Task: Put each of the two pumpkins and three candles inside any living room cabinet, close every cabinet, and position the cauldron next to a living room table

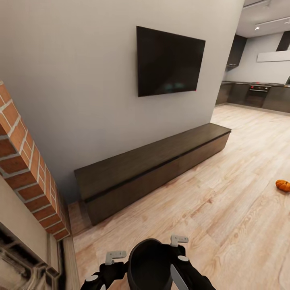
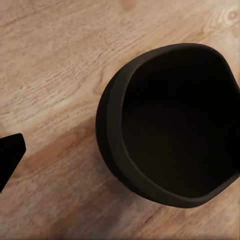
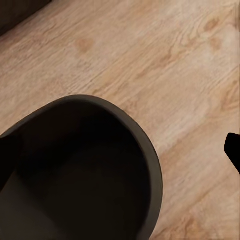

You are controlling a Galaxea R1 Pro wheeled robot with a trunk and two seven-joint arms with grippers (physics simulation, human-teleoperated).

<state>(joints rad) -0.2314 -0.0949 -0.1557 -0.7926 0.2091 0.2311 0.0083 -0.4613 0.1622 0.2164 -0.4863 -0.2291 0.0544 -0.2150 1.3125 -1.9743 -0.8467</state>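
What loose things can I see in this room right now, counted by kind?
Pumpkin: 1
Cauldron: 1
Total: 2

A pale grey wall [image 1: 80, 80] carries a black TV [image 1: 169, 62], and light wood-plank floor [image 1: 225, 193] runs to a dim kitchen with dark units [image 1: 257, 94]. A red-brick fireplace [image 1: 28, 177] stands at the left, under ceiling spotlights [image 1: 256, 28] far off
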